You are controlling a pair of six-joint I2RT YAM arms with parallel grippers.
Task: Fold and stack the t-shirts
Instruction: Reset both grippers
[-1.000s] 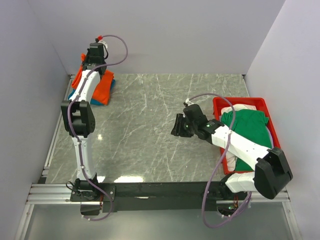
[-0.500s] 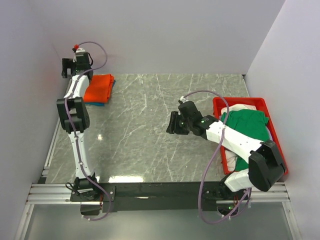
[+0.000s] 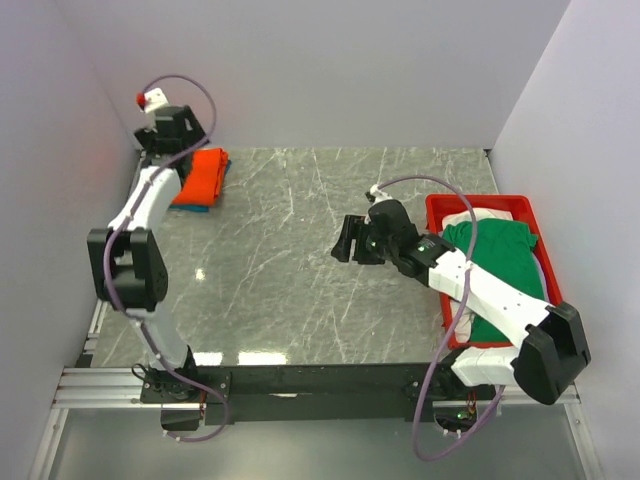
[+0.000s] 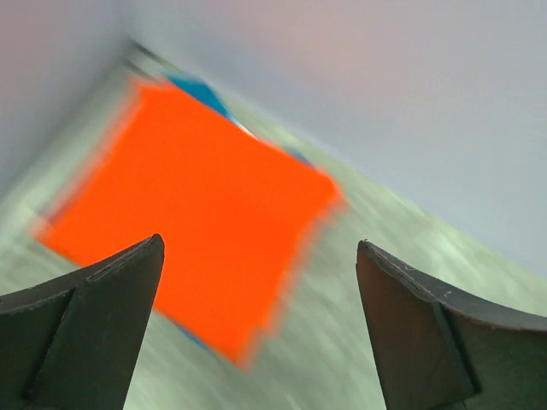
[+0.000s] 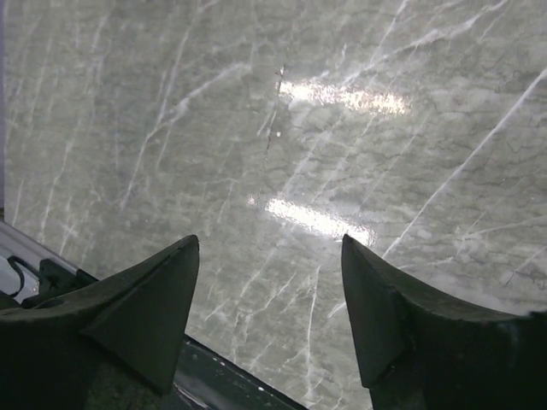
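At far left, two stacked t-shirts (image 3: 203, 175)

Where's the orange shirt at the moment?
In the top view, the orange t-shirt lies folded at the table's far left corner, on top of the teal t-shirt.

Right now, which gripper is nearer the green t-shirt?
Right. The right gripper hovers over bare table beside the red tray holding the green t-shirt; the left gripper is across the table, above the folded orange t-shirt.
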